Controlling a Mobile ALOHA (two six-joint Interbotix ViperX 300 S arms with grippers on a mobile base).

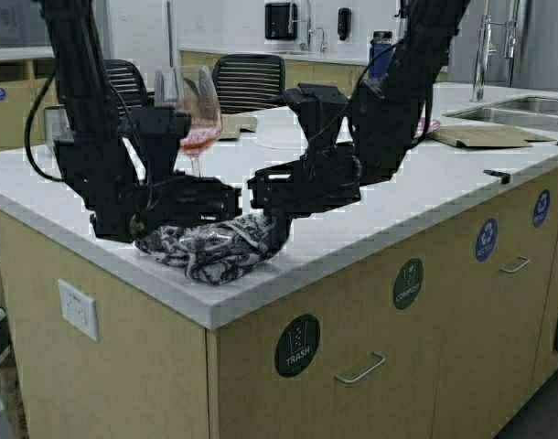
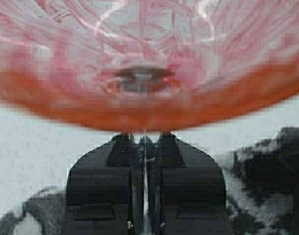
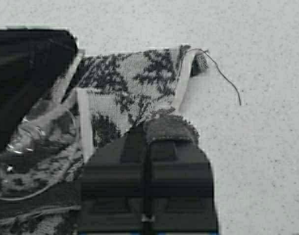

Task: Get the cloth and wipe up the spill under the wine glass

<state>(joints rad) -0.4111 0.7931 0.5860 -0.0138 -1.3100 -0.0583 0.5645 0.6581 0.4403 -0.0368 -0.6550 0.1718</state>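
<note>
Cloth (image 1: 215, 247) at counter (image 1: 352, 229) edge, pinched in right gripper (image 1: 261, 194); left gripper (image 1: 226, 197) clamps glass (image 1: 198, 114) stem above it, so a cloth snag could tip wine.

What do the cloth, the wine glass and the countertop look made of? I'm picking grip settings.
The cloth: soft woven or terry fabric, matte, by its nap, folds and a loose thread. The wine glass: clear, glossy, probably glass; pink liquid shows through and highlights glint. The countertop: hard, smooth, white with fine speckles, likely stone or solid surface.
</note>
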